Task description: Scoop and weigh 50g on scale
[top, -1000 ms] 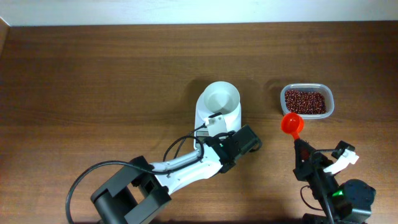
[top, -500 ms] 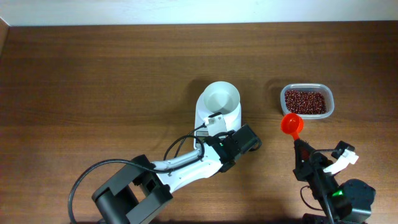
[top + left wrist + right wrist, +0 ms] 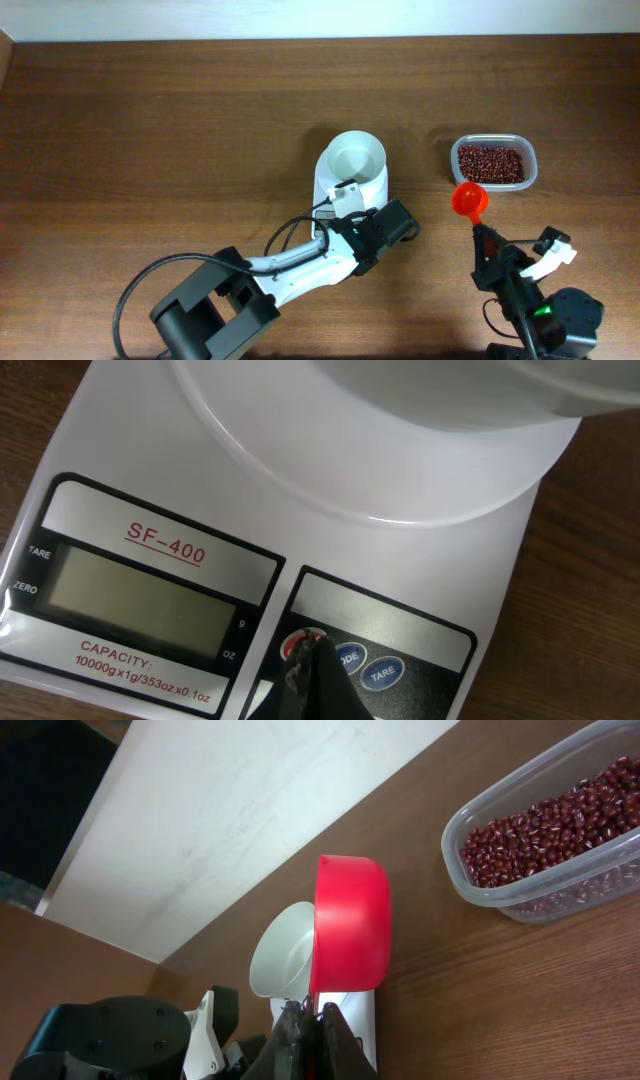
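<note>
Left claw (image 3: pixel 313 668): jaws pinched fully together, holding nothing, its tip at the one red button (image 3: pixel 298 646); whether it touches or sits just above, cannot tell. Just right of that tip are two blue buttons, MODE (image 3: pixel 348 657) and TARE (image 3: pixel 385 673). Left of the tip is one grey LCD display (image 3: pixel 150 595), blank, with SF-400 printed above it. All of these sit on the front of the one white scale (image 3: pixel 470 560), directly under this claw. Beyond the claw, one round white bowl (image 3: pixel 356 158) stands on the scale's platform. Right claw (image 3: pixel 320 1020): jaws clamped narrow on the handle of one red scoop (image 3: pixel 350 925), which sticks out just ahead of the fingers with its cup open upward. Ahead and to the right of that claw is one clear plastic tub of red beans (image 3: pixel 550 850), near the scoop but apart from it. Ahead and to its left, the bowl and scale show past the scoop. Everything is on one brown wooden table (image 3: pixel 150 120).
</note>
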Controlling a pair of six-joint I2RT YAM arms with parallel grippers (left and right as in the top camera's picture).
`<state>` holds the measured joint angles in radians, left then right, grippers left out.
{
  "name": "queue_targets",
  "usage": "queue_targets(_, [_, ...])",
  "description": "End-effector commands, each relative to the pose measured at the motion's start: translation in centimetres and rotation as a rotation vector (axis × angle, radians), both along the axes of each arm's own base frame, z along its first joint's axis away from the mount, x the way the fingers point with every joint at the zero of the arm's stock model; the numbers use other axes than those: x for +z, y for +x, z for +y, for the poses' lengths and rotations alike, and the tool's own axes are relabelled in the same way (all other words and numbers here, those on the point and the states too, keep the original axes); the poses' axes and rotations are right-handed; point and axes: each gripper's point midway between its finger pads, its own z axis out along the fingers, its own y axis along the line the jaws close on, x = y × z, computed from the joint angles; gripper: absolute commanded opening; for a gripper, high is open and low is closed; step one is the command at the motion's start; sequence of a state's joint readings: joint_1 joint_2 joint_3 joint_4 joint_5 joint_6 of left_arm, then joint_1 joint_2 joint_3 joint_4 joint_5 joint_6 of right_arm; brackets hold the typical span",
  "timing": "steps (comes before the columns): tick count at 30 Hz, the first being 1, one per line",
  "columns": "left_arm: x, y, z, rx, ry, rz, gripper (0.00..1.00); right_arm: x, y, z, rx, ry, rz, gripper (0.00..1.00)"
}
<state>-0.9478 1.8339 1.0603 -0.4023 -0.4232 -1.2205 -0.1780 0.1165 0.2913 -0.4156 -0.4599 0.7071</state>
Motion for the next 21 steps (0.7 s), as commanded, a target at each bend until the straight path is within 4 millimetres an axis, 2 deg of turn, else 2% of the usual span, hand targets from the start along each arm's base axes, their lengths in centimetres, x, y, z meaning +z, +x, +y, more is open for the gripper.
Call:
queue_targets(1, [-0.8,0.2,0.4,0.019,0.020,0.002,0.00,0.9,0.0,-0.3,-0.020,-0.004,-0.023,0.04])
queue_targets(21, [-1.8,0.6,0.8,0.044,0.005,0.036,0.00,0.9,0.0,-0.3,-0.020,-0.004,-0.023,0.04])
